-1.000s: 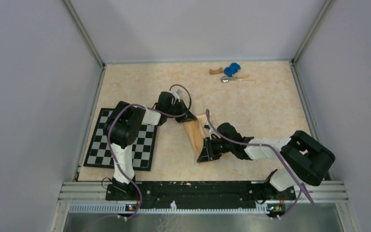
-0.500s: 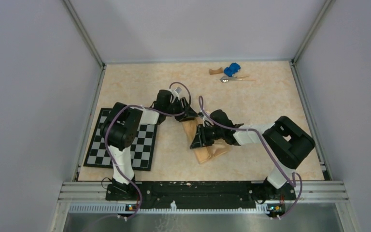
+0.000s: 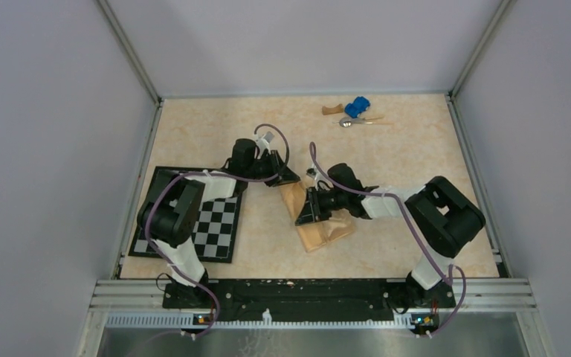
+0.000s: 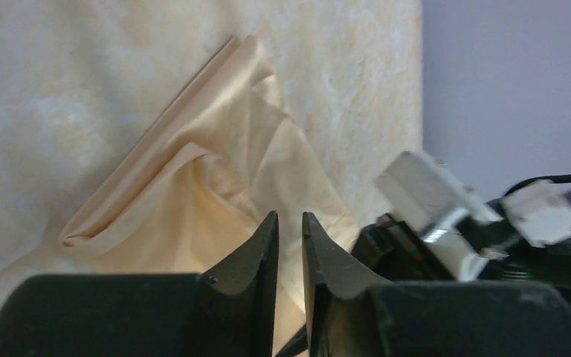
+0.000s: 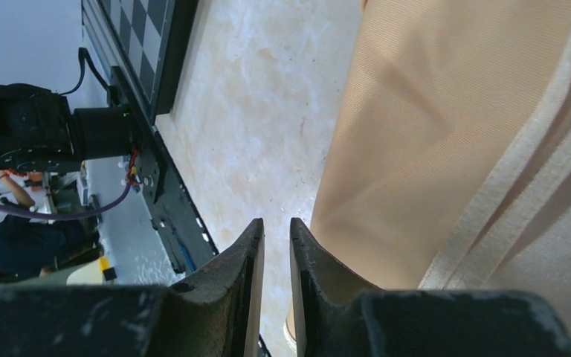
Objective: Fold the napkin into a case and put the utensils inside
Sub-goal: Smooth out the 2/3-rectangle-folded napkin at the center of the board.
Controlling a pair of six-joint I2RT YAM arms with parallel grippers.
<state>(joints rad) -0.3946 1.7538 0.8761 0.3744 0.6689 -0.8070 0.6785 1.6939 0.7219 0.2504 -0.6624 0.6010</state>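
Observation:
The peach-orange napkin [image 3: 326,227] lies mid-table as a short, rumpled, partly folded heap. In the left wrist view the napkin [image 4: 215,186] shows layered folds and a loose flap. My left gripper [image 3: 294,179] hovers at its far left corner; its jaws [image 4: 290,219] are open by a narrow gap with nothing between them. My right gripper [image 3: 301,218] sits at the cloth's left edge. Its jaws [image 5: 276,227] are also narrowly open, with bare table showing in the gap and the napkin [image 5: 446,111] just to the right. A shiny spoon [image 3: 349,122] lies at the back.
A black-and-white checkerboard mat [image 3: 219,223] lies left of the napkin, under the left arm. A blue toy car [image 3: 357,106] and a brown wooden block [image 3: 331,110] sit beside the spoon at the back. Walls enclose the table on three sides.
The right gripper moved from the napkin's near end back toward its middle, and a flap now spreads out to the right at the near end. The left gripper opened slightly, and the right one narrowed. The left arm shifted slightly back and left.

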